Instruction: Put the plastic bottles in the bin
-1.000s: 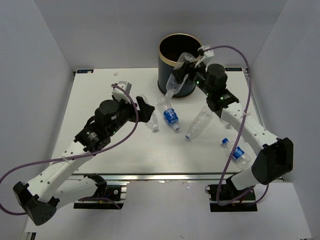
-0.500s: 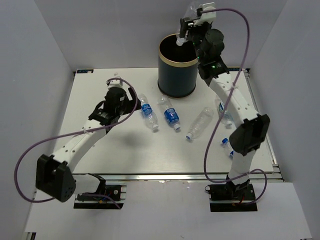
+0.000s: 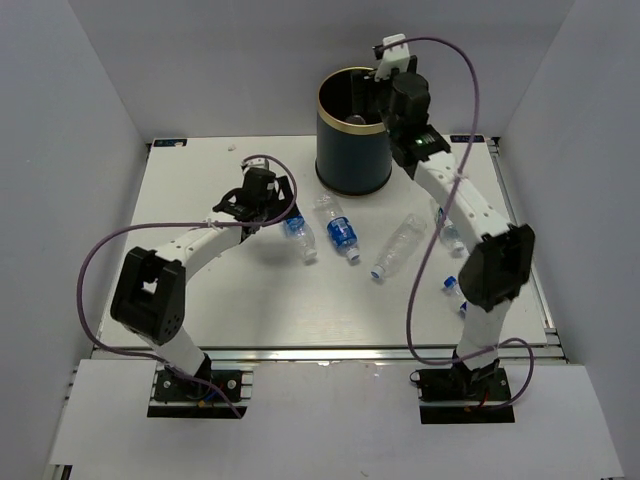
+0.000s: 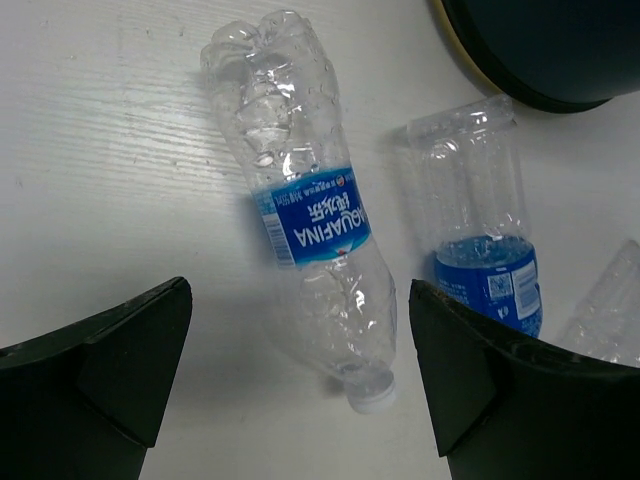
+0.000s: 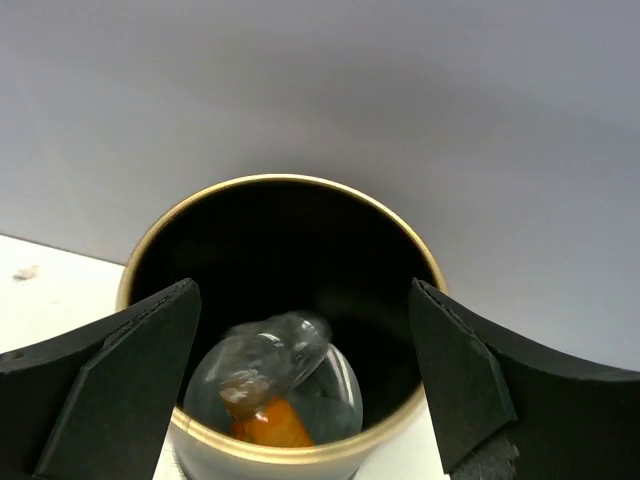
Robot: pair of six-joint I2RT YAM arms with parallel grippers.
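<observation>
Plastic bottles (image 3: pixel 343 236) lie scattered at the bin's (image 3: pixel 350 160) 4 to 7 o'clock; others rest inside; right gripper (image 5: pixel 300 385) hangs above it, fingers spread, empty; left gripper (image 4: pixel 300 390), spread wide, straddles a labelled bottle (image 4: pixel 312 235), likely to grasp.

White table (image 3: pixel 300 310), grey walls (image 3: pixel 80 90) on three sides; aluminium rail (image 3: pixel 330 352) along table's near edge.

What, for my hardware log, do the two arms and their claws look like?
Both the left arm and right arm have white links with black joint housings, each trailed by a looping purple cable. The left claw and right claw have matte black, wedge-shaped fingers. No markings are legible.
</observation>
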